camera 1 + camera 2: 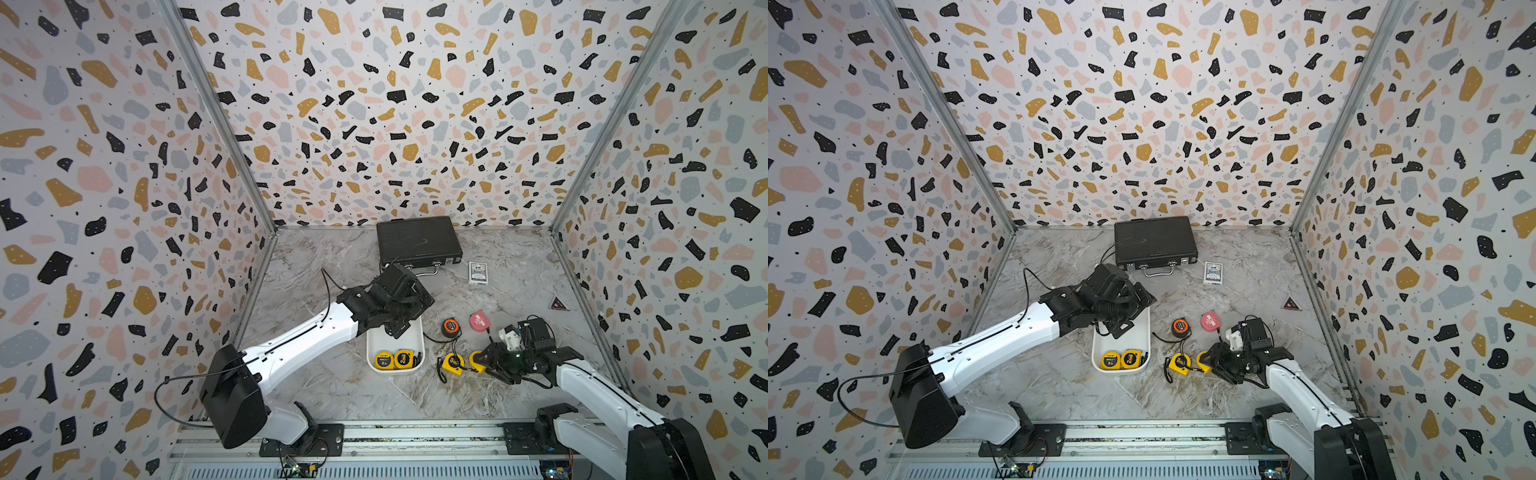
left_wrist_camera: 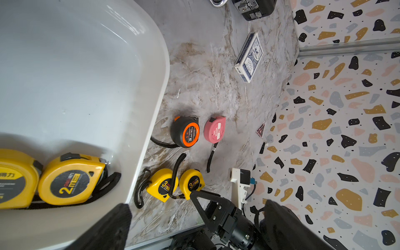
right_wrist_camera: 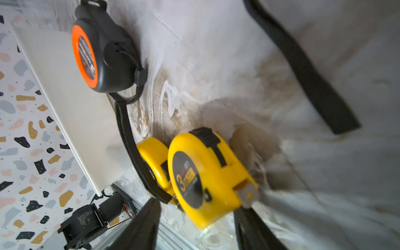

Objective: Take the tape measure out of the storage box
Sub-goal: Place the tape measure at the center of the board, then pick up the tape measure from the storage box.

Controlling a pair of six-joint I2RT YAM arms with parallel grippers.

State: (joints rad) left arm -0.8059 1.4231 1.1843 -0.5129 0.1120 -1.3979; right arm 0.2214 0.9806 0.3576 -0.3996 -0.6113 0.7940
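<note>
Looking at the yellow tape measure (image 3: 205, 179), we find it on the table (image 1: 374, 399) just outside the storage box (image 1: 384, 338), between the parted jaws of the right gripper (image 3: 198, 207), while the left gripper (image 1: 397, 330) hangs, jaws spread wide, over the box and its 2 other tape measures (image 1: 384, 360).

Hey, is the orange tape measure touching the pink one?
Apart. The left wrist view shows a strip of bare table between the orange tape measure and the pink one.
</note>
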